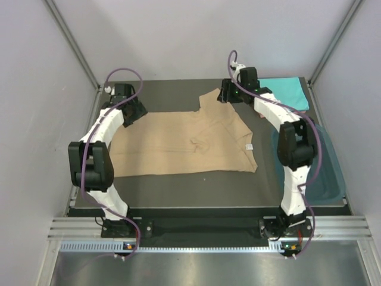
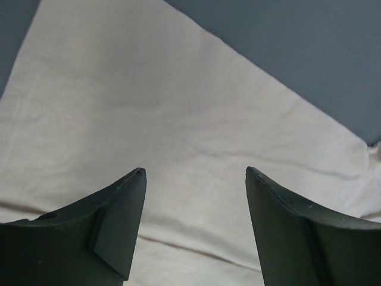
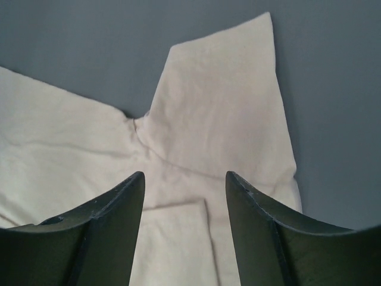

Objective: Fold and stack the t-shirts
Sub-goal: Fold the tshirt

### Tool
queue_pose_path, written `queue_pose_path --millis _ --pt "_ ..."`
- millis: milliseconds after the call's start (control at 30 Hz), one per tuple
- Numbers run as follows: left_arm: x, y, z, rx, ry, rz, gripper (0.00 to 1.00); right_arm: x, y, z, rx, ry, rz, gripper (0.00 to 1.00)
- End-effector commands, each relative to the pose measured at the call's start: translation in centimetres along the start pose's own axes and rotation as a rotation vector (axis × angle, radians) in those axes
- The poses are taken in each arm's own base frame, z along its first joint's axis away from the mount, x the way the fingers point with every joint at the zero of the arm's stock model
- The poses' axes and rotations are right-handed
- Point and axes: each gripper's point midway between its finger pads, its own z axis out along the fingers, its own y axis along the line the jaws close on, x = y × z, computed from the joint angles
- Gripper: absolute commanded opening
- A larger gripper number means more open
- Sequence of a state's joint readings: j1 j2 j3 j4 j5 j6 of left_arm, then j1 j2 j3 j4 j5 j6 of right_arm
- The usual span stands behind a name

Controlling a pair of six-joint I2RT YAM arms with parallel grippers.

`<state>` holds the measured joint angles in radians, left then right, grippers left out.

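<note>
The tan t-shirt [image 1: 178, 143] lies spread and partly folded across the middle of the dark table, one sleeve [image 1: 209, 98] sticking out toward the back. It fills the left wrist view [image 2: 149, 107] and the right wrist view [image 3: 220, 119]. A folded turquoise t-shirt [image 1: 286, 92] lies at the back right corner. My left gripper [image 1: 132, 113] hovers open over the shirt's back left corner [image 2: 195, 173]. My right gripper [image 1: 229, 92] hovers open just above the sleeve [image 3: 184, 176]. The salmon-pink shirt is mostly hidden under the turquoise one.
A dark teal plastic tub [image 1: 324, 170] stands at the right edge of the table, beside the right arm. Grey walls close in the back and both sides. The metal rail [image 1: 202, 229] runs along the near edge.
</note>
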<state>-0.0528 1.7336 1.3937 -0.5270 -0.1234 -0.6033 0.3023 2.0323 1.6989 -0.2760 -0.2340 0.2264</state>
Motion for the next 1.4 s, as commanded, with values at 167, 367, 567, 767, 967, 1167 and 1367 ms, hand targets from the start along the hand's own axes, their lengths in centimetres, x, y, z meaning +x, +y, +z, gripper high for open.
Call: queue_pose_path --millis 167,367,567,767,967,1167,1367 --pt "-4.8 2.0 5.6 -0.003 -0.082 -0.06 0.72 -6.1 -1.7 6.7 -0.107 -0.166 -0.046 0.55" --pt "-6.3 5.0 10.2 -0.057 -0.048 -0.066 0.7 -7.3 -5.7 9.1 -0.151 -0.264 0.182 0.56" --pt "-7.7 6.7 13.4 -0.08 -0.054 -0.031 0.68 -6.8 -6.8 12.6 -0.281 -0.269 0.289 0.54" --pt "-9.4 8.0 14.5 -0.091 -0.09 -0.021 0.68 -7.3 -7.1 13.6 -0.295 -0.302 0.302 0.53" --pt "-9.8 9.5 14.7 -0.148 -0.083 -0.041 0.68 -5.9 -7.0 15.0 -0.296 -0.287 0.325 0.5" --pt "-12.3 10.9 13.3 -0.255 -0.169 -0.039 0.68 -4.0 -6.5 16.4 -0.305 -0.243 0.376 0.44" --pt "-12.6 11.7 13.5 -0.289 -0.158 0.053 0.67 -2.6 -7.3 16.8 -0.246 -0.189 0.422 0.44"
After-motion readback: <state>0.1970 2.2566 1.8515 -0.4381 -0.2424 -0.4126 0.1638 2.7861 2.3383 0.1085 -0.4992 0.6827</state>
